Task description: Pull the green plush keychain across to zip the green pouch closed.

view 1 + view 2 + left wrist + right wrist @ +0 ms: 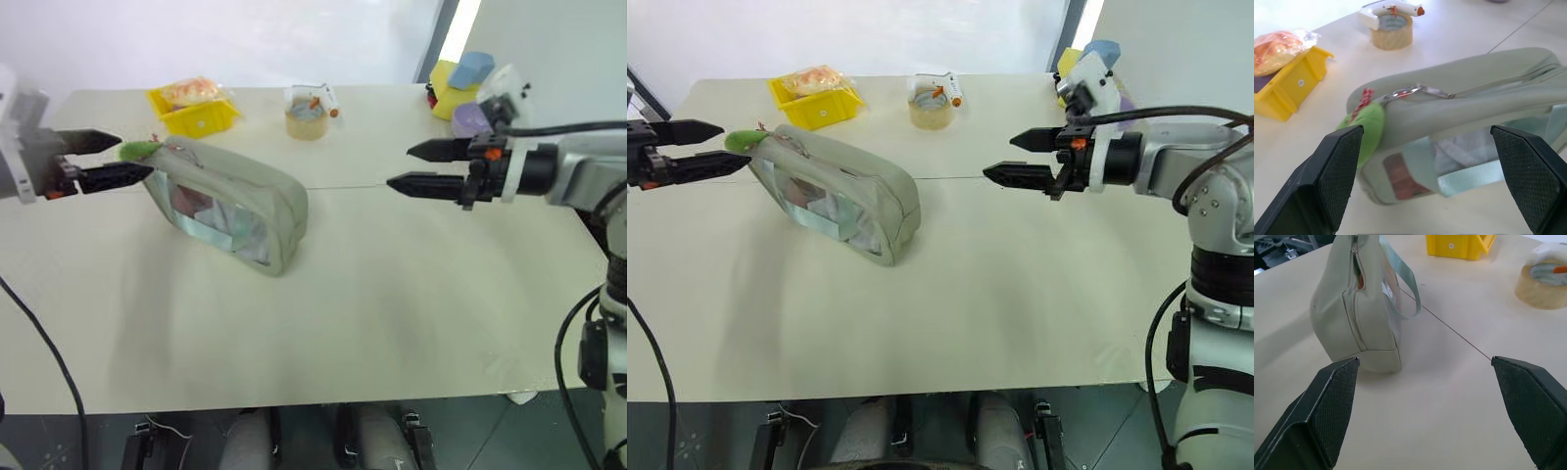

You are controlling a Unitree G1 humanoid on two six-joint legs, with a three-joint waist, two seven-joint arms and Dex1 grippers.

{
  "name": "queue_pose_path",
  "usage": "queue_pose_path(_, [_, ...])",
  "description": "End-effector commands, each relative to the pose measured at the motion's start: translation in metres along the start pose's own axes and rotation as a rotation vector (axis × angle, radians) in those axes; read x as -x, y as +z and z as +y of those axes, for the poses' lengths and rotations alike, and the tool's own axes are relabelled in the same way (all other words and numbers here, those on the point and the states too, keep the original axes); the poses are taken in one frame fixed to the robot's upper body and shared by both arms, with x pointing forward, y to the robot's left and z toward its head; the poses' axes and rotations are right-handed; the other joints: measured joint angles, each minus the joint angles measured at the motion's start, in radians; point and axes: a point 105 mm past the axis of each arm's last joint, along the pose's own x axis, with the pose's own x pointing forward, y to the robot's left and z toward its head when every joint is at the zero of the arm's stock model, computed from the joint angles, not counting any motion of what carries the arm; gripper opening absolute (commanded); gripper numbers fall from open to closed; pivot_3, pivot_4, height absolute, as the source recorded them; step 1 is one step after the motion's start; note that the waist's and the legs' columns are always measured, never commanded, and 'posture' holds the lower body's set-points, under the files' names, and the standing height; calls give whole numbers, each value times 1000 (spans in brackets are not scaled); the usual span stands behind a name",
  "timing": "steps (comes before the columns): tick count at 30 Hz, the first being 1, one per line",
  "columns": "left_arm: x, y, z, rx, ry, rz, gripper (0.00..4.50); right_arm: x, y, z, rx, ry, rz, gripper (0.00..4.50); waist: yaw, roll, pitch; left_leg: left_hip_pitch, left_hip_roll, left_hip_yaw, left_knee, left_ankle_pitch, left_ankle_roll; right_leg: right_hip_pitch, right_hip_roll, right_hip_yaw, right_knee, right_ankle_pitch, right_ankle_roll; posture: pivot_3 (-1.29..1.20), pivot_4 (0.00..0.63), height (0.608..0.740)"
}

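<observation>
The green pouch (230,201) stands on its long edge left of the table's middle, its clear window facing me. The green plush keychain (140,150) hangs at the pouch's left end, tied to the zip slider (1405,90). My left gripper (137,154) is open at that end, one finger above the plush ball (1367,128) and one below, with no grip showing. My right gripper (399,166) is open, well clear to the right of the pouch and pointing at its right end (1359,333). There the zip seam gapes a little.
A yellow tray (193,116) holding a wrapped snack sits behind the pouch. A roll of tape (306,122) with a white tool on top stands at the back middle. Coloured blocks (460,83) are at the back right corner. A thin seam (343,186) crosses the table.
</observation>
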Motion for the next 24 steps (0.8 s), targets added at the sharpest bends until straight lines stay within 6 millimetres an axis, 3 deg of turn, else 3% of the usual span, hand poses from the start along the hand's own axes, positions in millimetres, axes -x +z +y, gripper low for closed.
queue_pose_path(1, [5,16,7,-55,21,-40,4450,1,12,2,58,16,-26,4500,0,-1,1,-1,0,0,2,0,0,0,0,0,1,0,0,0,150,739])
queue_pose_path(4, [2,13,5,-40,1,-33,4450,-1,8,3,77,25,-6,4500,0,0,2,-1,1,1,7,0,1,0,0,1,4,1,2,0,150,739])
queue_pose_path(15, [1,17,4,-59,4,-53,4450,-7,27,12,113,77,-49,4500,0,-1,2,-1,2,1,12,0,0,-1,0,3,11,2,3,0,150,739])
queue_pose_path(20, [0,23,-1,-60,-25,-71,4450,-36,44,36,134,140,-104,4500,-7,-1,2,0,2,2,13,0,-1,-2,0,4,14,2,3,0,150,739])
queue_pose_path(24, [-5,27,-25,-78,-132,-67,4450,-73,49,60,177,165,-128,4500,-5,-1,2,-1,3,2,13,3,-6,-3,1,4,16,2,2,0,150,739])
